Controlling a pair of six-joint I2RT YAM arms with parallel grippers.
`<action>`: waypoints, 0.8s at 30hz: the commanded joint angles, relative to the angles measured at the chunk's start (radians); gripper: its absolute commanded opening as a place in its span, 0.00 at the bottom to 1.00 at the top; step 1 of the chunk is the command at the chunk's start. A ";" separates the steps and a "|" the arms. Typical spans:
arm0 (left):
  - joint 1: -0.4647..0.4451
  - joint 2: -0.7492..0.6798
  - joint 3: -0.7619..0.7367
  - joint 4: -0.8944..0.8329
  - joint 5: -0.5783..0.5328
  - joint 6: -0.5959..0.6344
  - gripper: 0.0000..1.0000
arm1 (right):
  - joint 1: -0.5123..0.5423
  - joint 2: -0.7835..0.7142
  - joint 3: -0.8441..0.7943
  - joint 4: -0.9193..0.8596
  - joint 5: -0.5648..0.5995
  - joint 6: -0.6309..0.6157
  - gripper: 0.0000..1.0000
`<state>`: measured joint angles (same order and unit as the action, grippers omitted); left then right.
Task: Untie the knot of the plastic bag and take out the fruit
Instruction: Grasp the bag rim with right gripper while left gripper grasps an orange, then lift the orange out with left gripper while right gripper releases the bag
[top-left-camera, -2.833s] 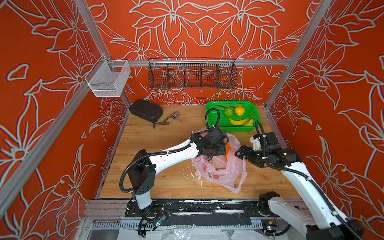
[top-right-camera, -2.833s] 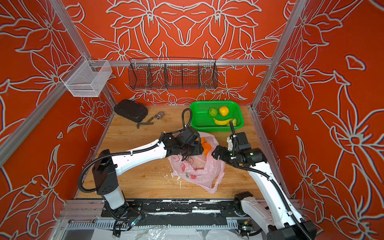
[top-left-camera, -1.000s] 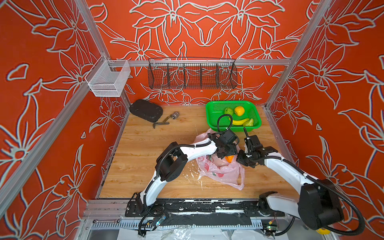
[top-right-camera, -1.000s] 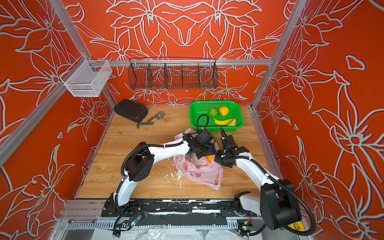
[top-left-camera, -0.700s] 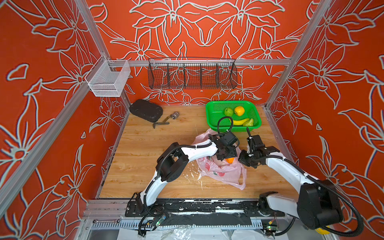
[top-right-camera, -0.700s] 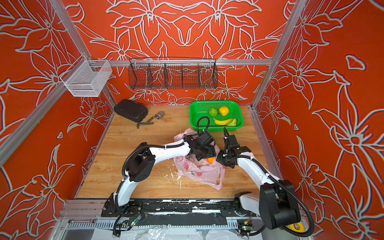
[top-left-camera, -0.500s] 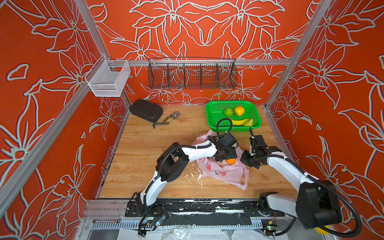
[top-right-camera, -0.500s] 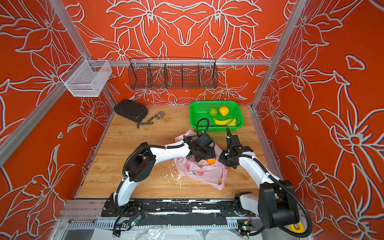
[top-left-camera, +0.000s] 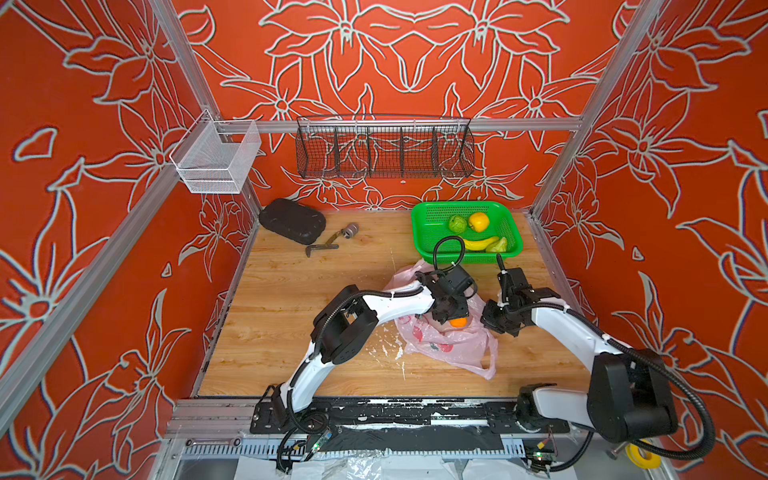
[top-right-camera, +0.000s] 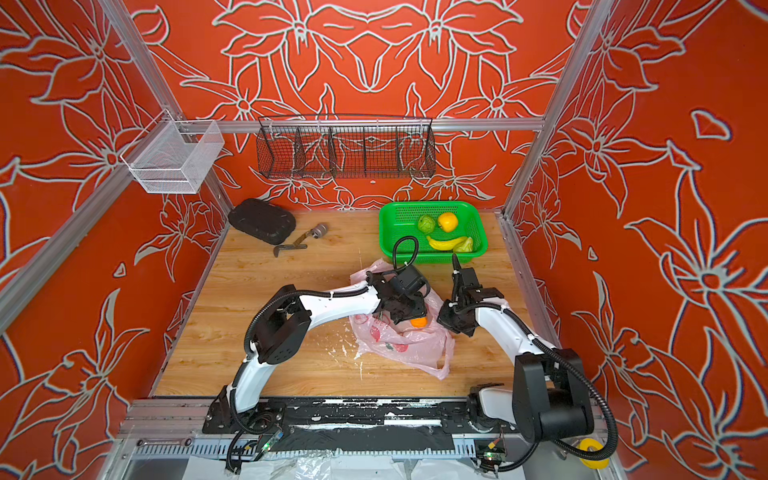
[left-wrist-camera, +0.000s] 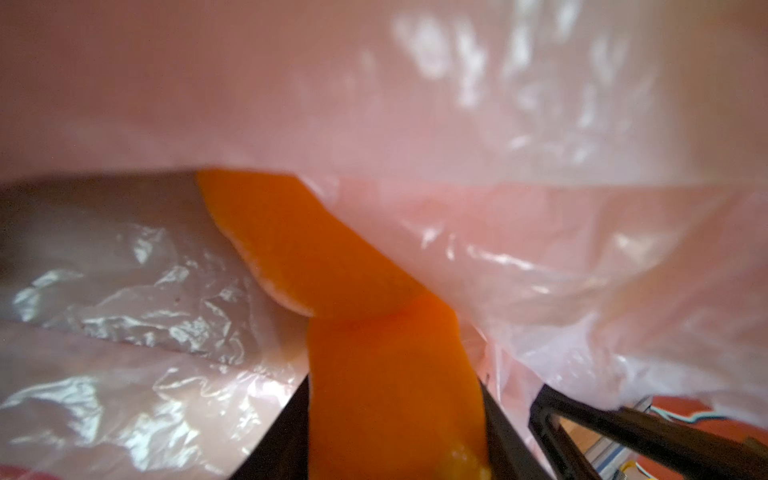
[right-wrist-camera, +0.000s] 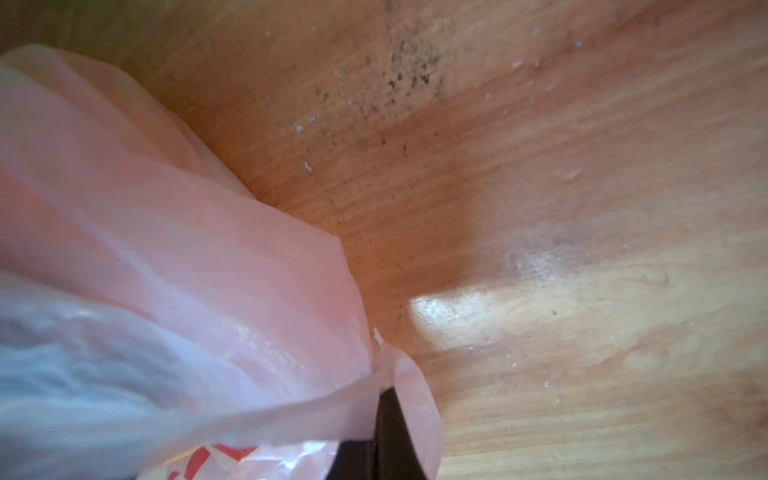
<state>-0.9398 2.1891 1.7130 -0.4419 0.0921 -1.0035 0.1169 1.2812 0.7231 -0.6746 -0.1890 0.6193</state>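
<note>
The pale pink plastic bag (top-left-camera: 449, 347) (top-right-camera: 405, 347) lies crumpled on the wooden table, its mouth facing up. My left gripper (top-left-camera: 451, 318) (top-right-camera: 410, 318) reaches into that mouth. In the left wrist view its black fingers (left-wrist-camera: 291, 432) clasp an orange fruit (left-wrist-camera: 390, 374) (top-left-camera: 458, 322) (top-right-camera: 418, 322), and a second orange (left-wrist-camera: 299, 241) lies behind it under the bag's film (left-wrist-camera: 457, 104). My right gripper (top-left-camera: 488, 319) (top-right-camera: 446, 319) (right-wrist-camera: 388, 436) is shut on the bag's rim (right-wrist-camera: 166, 249), just right of the opening. No knot shows.
A green basket (top-left-camera: 424, 245) (top-right-camera: 388, 245) at the back right holds a green fruit (top-left-camera: 457, 223), a yellow-orange one (top-left-camera: 478, 221), a banana (top-left-camera: 478, 243) and another green piece. A black pad (top-left-camera: 292, 220) and a metal tool (top-left-camera: 328, 245) lie back left. Wire baskets (top-left-camera: 384, 149) hang on the wall.
My left gripper has sunk a little deeper into the bag's mouth and closed round the orange. The right gripper has drawn the bag's rim slightly to the right.
</note>
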 joint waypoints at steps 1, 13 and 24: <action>0.004 -0.066 0.000 -0.034 -0.008 0.008 0.50 | -0.008 0.007 0.024 -0.035 0.002 -0.001 0.00; 0.006 -0.242 -0.030 -0.041 0.032 0.045 0.50 | -0.019 -0.154 0.144 -0.137 -0.035 0.020 0.48; 0.077 -0.426 0.054 0.034 0.084 0.021 0.46 | -0.046 -0.443 0.301 0.016 -0.085 -0.046 0.84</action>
<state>-0.9051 1.8027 1.7145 -0.4431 0.1436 -0.9649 0.0780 0.8829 1.0229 -0.7525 -0.2451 0.6189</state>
